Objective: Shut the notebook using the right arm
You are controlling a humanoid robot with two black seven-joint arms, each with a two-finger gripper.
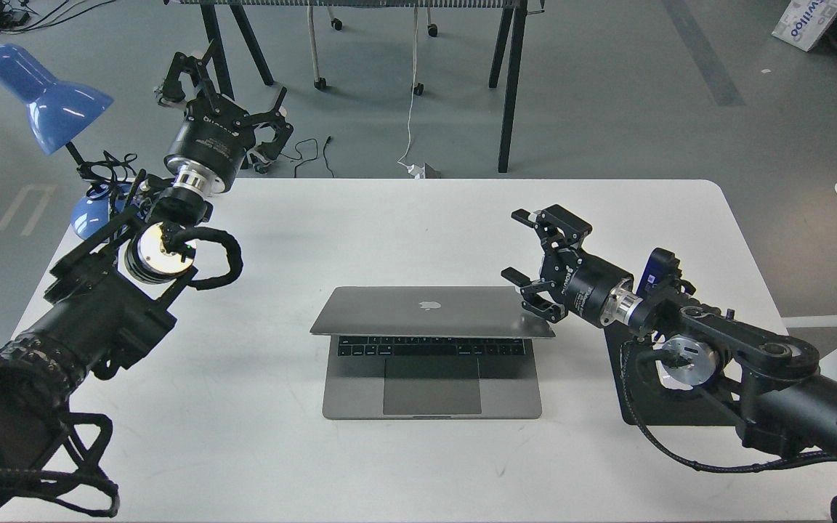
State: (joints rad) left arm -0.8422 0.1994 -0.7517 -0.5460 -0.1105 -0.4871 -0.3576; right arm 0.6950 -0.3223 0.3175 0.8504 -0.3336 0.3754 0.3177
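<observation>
The notebook (389,314) lies in the middle of the white table (418,211), its grey lid with the light apple logo folded about halfway down over the keyboard. Only the front key rows and the trackpad show. My right arm (724,349) comes in from the right. Its gripper (525,256) is open, with its lower finger against the lid's right front corner. My left gripper (222,102) is open and empty, raised beyond the table's far left edge, well away from the notebook.
A black mouse pad (651,410) lies under my right arm, with a white mouse mostly hidden by it. A blue desk lamp (48,102) stands at the far left corner. Black table legs (511,87) and cables are on the floor behind.
</observation>
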